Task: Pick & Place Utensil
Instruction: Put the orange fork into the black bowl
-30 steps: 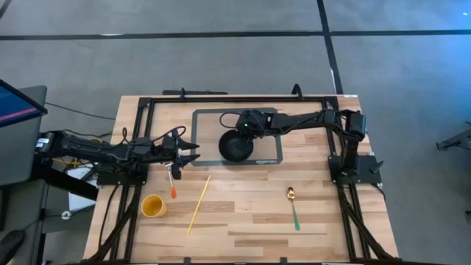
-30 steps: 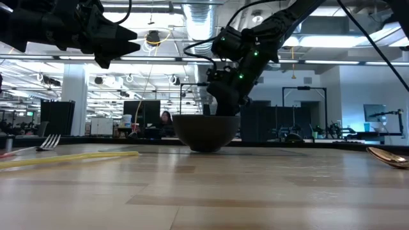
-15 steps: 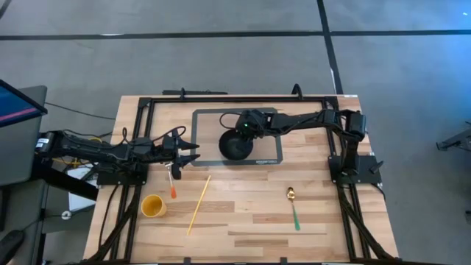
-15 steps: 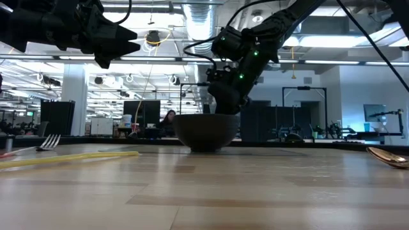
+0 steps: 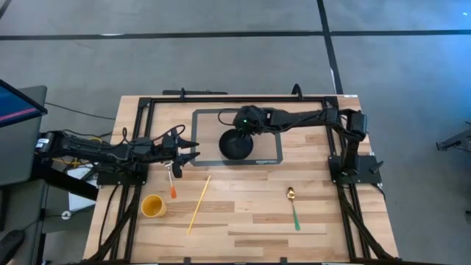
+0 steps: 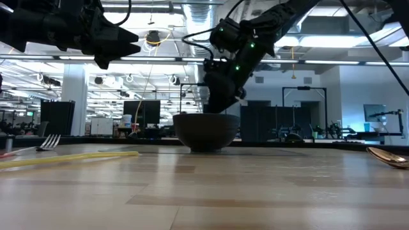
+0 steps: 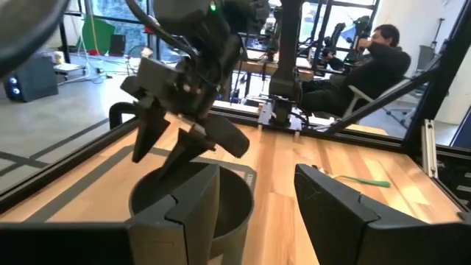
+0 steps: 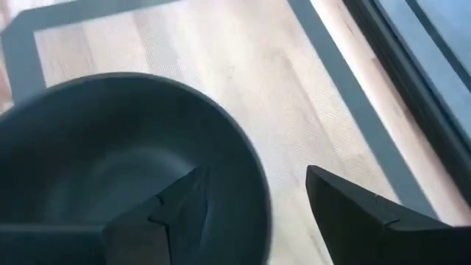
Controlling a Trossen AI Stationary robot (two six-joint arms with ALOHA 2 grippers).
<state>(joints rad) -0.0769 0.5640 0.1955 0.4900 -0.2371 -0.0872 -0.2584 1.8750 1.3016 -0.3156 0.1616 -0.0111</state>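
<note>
Your right hand (image 6: 214, 105): risen off the black bowl (image 6: 206, 130), now above its rim and shifted toward the bowl's far edge, fingers parted and empty. All other items on your list: unchanged.

A robotics lab in an open industrial hall: a wooden table (image 5: 243, 213) framed in black rails, grey concrete floor (image 5: 221, 66), exposed ceiling ducts (image 6: 192, 9), strip lights, monitors (image 6: 142, 112) and a seated person (image 7: 372, 62) at benches behind.
</note>
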